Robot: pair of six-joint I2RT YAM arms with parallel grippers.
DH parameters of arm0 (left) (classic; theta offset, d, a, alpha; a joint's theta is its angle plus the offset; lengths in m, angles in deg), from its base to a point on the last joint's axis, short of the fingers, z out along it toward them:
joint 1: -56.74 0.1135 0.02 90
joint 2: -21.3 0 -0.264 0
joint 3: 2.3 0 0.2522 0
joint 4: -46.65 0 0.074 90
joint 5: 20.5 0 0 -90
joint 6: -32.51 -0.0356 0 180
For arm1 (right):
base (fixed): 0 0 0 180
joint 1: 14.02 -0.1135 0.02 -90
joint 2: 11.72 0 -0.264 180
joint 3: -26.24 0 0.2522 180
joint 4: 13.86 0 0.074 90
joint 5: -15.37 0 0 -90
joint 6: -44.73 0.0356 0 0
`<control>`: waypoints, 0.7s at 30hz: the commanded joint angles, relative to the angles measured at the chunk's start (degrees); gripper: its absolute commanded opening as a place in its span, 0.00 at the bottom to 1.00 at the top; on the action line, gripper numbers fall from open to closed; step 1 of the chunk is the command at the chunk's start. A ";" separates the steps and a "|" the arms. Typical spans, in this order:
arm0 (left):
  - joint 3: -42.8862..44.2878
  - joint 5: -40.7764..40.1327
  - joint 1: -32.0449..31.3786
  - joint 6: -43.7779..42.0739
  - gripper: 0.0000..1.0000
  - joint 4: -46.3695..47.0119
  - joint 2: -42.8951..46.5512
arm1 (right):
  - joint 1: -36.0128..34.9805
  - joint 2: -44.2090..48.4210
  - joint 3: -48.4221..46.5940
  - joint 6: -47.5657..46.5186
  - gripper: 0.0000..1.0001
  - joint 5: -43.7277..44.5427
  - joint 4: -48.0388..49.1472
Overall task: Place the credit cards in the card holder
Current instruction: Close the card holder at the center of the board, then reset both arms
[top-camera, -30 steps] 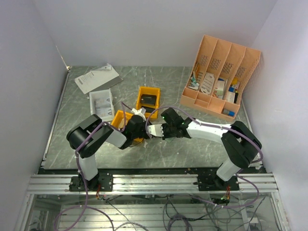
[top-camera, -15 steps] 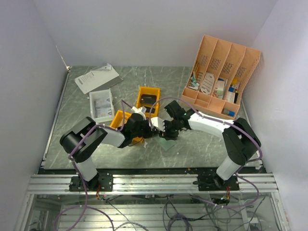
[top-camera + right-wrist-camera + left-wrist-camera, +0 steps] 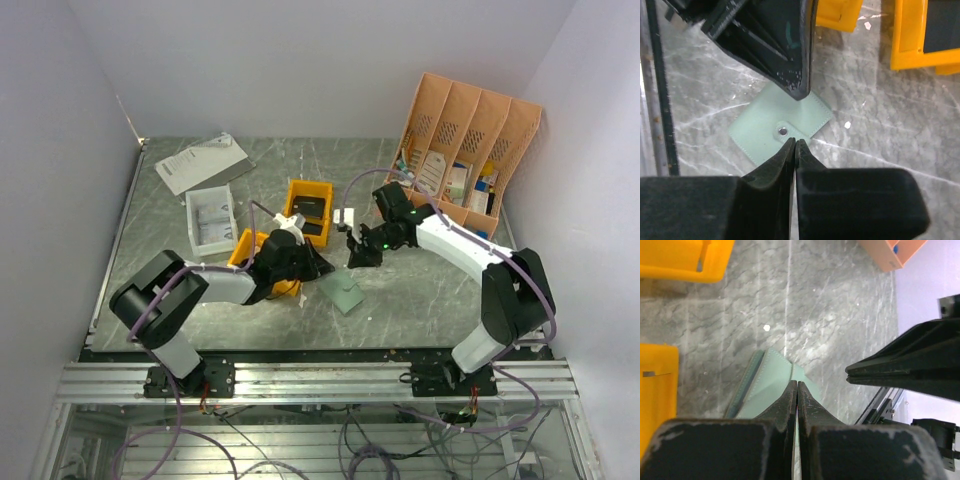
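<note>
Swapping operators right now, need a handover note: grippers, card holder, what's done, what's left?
Grippers: left gripper shut, over the card holder; right gripper shut, raised above it. Nothing seen in either.
Things: card holder lies flat on the table between the arms, snap side up, apparently folded shut. No credit cards made out in these views.
Done: no card in the holder that I can see.
Left: open the holder, fetch the cards, slide them in.

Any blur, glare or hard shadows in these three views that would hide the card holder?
Top view: even light, sharp, card holder clear. Left wrist view: left fingers dark and soft, covering part of it; mild sheen on the table. Right wrist view: card holder crisp, right fingers soft.
</note>
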 commanded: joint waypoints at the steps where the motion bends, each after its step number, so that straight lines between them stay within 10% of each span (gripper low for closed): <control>1: 1.12 0.23 0.41 -2.65 0.07 -1.37 3.64 | 3.04 -1.42 -0.42 -2.83 0.00 -12.10 -5.72; 21: 0.05 -10.65 0.43 -10.57 0.07 -22.10 26.37 | -0.61 -8.02 1.68 2.10 0.00 -0.28 -1.36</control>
